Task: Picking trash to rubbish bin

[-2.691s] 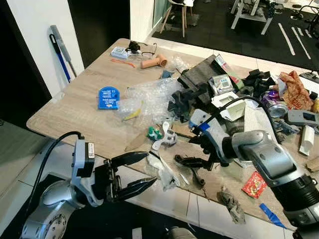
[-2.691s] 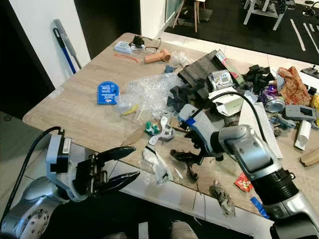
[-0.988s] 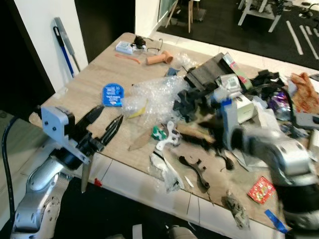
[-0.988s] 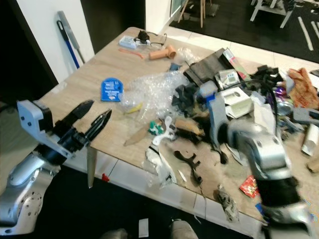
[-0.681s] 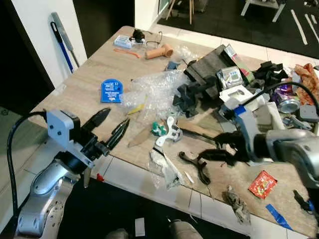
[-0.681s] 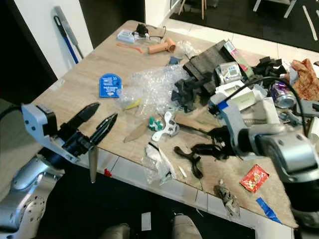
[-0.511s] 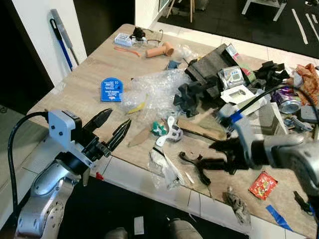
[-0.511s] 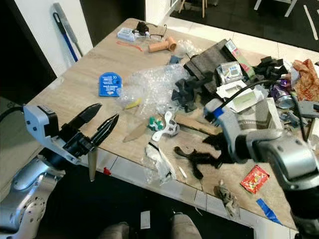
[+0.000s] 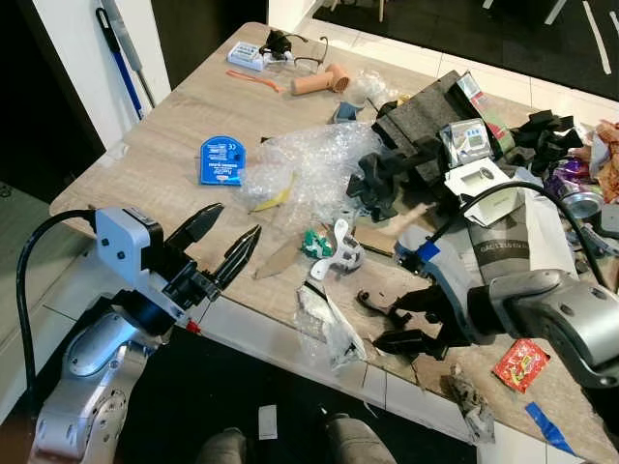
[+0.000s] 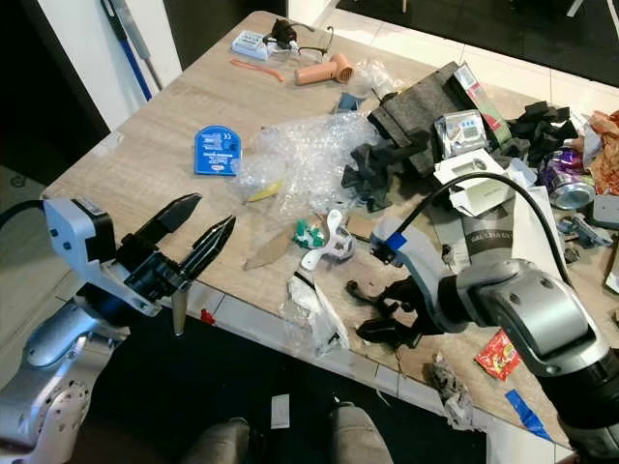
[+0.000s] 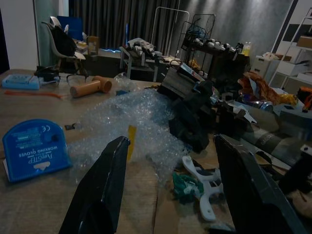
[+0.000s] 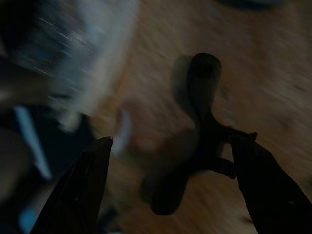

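Trash litters the wooden table. My right gripper is open low over the table's near side, its fingers either side of a black curved plastic piece that lies flat on the wood. My left gripper is open and empty at the table's near left edge, pointing across the top. Ahead of it lie a white and green clip and bubble wrap. A clear crumpled wrapper lies between the two grippers at the front edge.
Black foam blocks, boxes and a can crowd the table's right half. A blue glove pack lies at left, a red sachet and a dark scrap at front right. A broom leans on the left wall.
My left gripper swung from beside the clear wrapper out to the table's left edge, staying open. My right gripper lifted away and came back down around the black piece. The camera shifted.
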Tool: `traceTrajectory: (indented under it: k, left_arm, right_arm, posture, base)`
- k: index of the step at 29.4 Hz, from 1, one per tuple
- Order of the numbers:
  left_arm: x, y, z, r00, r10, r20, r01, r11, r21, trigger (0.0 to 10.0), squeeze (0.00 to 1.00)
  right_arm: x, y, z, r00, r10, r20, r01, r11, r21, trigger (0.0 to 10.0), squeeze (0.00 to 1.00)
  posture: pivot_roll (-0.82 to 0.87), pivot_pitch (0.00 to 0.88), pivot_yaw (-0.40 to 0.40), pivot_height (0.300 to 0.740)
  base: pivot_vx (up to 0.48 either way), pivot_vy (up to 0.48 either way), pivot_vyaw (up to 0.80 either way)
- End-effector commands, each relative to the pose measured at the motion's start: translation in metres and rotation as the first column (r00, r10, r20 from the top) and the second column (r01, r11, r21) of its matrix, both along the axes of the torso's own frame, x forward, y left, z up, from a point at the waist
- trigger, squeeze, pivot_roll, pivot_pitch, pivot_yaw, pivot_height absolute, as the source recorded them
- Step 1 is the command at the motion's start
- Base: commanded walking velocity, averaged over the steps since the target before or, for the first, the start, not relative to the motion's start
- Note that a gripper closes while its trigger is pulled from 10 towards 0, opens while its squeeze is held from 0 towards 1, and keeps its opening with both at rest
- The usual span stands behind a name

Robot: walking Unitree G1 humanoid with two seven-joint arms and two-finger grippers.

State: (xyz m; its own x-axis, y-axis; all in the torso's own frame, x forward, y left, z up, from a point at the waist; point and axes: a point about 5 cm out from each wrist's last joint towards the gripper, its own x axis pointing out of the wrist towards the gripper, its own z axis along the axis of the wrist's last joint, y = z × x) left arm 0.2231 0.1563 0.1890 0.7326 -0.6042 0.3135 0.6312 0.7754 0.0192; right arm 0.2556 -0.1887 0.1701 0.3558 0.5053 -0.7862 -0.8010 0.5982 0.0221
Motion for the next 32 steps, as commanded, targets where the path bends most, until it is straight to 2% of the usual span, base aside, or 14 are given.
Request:
traceTrajectory:
  k: [1,8,11,14,17,21,22,26,31,32]
  left_arm:
    - [-0.004,-0.004,-0.002,1.0,-0.01,-0.013,0.01,1.0,-0.002,10.0,0.0]
    - [-0.005,-0.005,-0.002,1.0,-0.01,-0.015,0.01,1.0,-0.008,10.0,0.0]
    - [-0.004,-0.005,-0.002,1.0,-0.012,-0.014,0.012,1.0,-0.008,10.0,0.0]
    - [-0.005,-0.006,-0.001,1.0,-0.02,-0.013,0.02,1.0,-0.009,10.0,0.0]
    - [-0.005,-0.007,-0.001,0.999,-0.031,-0.012,0.031,0.999,-0.011,10.0,0.0]
    - [-0.005,-0.009,0.0,0.999,-0.05,-0.009,0.05,0.999,-0.015,10.0,0.0]
    - [-0.005,-0.01,0.0,0.998,-0.057,-0.008,0.057,0.998,-0.015,10.0,0.0]
    - [-0.005,-0.011,0.0,0.998,-0.064,-0.006,0.064,0.998,-0.015,10.0,0.0]
    - [-0.006,-0.013,0.0,0.997,-0.075,-0.006,0.075,0.997,-0.016,10.0,0.0]
    - [-0.007,-0.014,-0.001,0.996,-0.085,-0.007,0.085,0.996,-0.017,10.0,0.0]
  right_arm:
    - [0.0,-0.005,-0.007,1.0,-0.015,-0.013,0.014,0.998,-0.058,10.0,0.0]
    - [-0.001,-0.01,-0.007,1.0,0.005,0.003,-0.004,0.991,-0.131,10.0,0.0]
    - [0.001,-0.018,-0.01,1.0,0.001,0.026,0.005,0.978,-0.21,10.0,0.0]
    - [0.003,-0.022,-0.01,0.999,-0.002,0.041,0.012,0.971,-0.237,10.0,0.0]
    - [0.007,-0.022,-0.007,0.998,-0.014,0.068,0.029,0.973,-0.227,10.0,0.0]
    - [0.012,-0.013,0.006,0.995,0.006,0.101,0.008,0.99,-0.141,10.0,0.0]
    - [0.013,-0.008,0.013,0.994,0.016,0.111,-0.006,0.997,-0.083,10.0,0.0]
    - [0.016,-0.005,0.021,0.992,0.017,0.128,-0.011,0.999,-0.046,10.0,0.0]
    - [0.018,-0.009,0.024,0.99,0.015,0.138,-0.005,0.997,-0.071,10.0,0.0]
    - [0.018,-0.012,0.023,0.99,0.022,0.141,-0.006,0.994,-0.112,10.0,0.0]
  posture:
    - [-0.11,0.172,-0.069,0.74]
    - [-0.11,0.176,-0.073,0.74]
    - [-0.12,0.176,-0.072,0.74]
    - [-0.12,0.177,-0.071,0.74]
    - [-0.12,0.177,-0.071,0.74]
    - [-0.12,0.177,-0.071,0.74]
    - [-0.13,0.166,-0.073,0.74]
    - [-0.13,0.16,-0.075,0.74]
    - [-0.13,0.151,-0.078,0.74]
    - [-0.13,0.15,-0.08,0.74]
  base:
    - [0.0,0.0,0.0]
    - [0.0,0.0,0.0]
    - [0.0,0.0,0.0]
    - [0.0,0.0,0.0]
    - [0.0,0.0,0.0]
    - [0.0,0.0,0.0]
    - [0.0,0.0,0.0]
    - [0.0,0.0,0.0]
    - [0.0,0.0,0.0]
    - [0.0,0.0,0.0]
